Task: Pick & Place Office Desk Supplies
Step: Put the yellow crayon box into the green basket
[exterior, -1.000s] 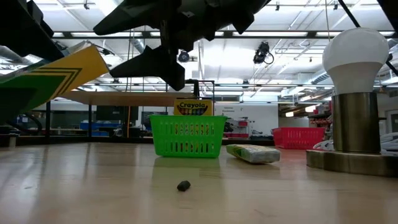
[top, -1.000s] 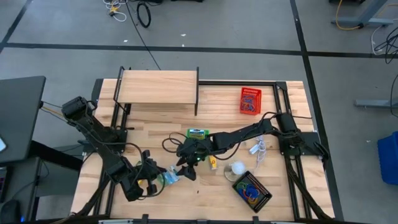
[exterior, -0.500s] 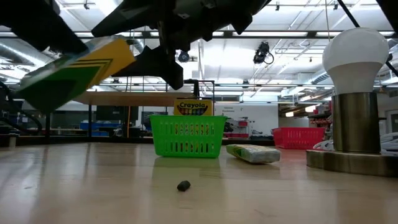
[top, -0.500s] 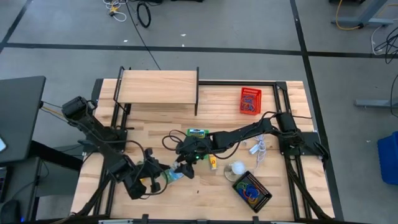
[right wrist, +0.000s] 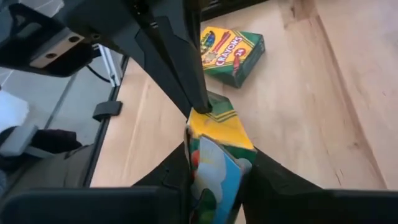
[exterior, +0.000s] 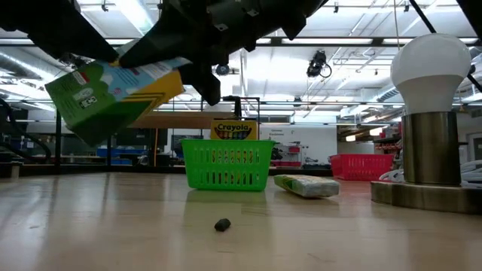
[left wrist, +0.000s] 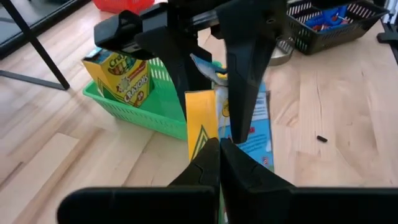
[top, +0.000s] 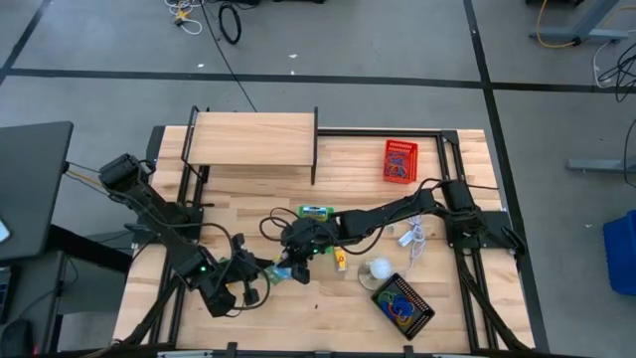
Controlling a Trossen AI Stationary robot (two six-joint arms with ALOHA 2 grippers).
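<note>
A green and yellow crayon box (exterior: 113, 94) hangs above the table near its front middle, between both grippers. My left gripper (left wrist: 217, 163) is shut on it, coming from the table's left. My right gripper (right wrist: 214, 177) comes from the right, with one finger on each side of the same box (top: 277, 271). Another crayon box (right wrist: 233, 53) lies flat on the table. A Crayola box (left wrist: 124, 70) stands in the green basket (exterior: 226, 164), and a packet (exterior: 305, 185) lies beside it. My left gripper pinches the box's yellow and green end (left wrist: 202, 134) between its two shut fingertips, slanting in from the table's left. The box is lifted clear and tilted. My right gripper holds the box's other end (right wrist: 217, 149) between its two fingers, one on each broad face, coming from the table's right.
A white ball-shaped lamp (exterior: 431, 113) and a black mesh basket (top: 402, 303) stand at the front right. A red basket (top: 399, 161) and a wooden shelf (top: 253, 137) are at the back. A small dark piece (exterior: 221, 224) lies on the wood near the front.
My left gripper has carried the crayon box toward the table's right, up to my right gripper. The box has turned, so that its printed face now shows in the low view, and it has come in between the right gripper's fingers.
</note>
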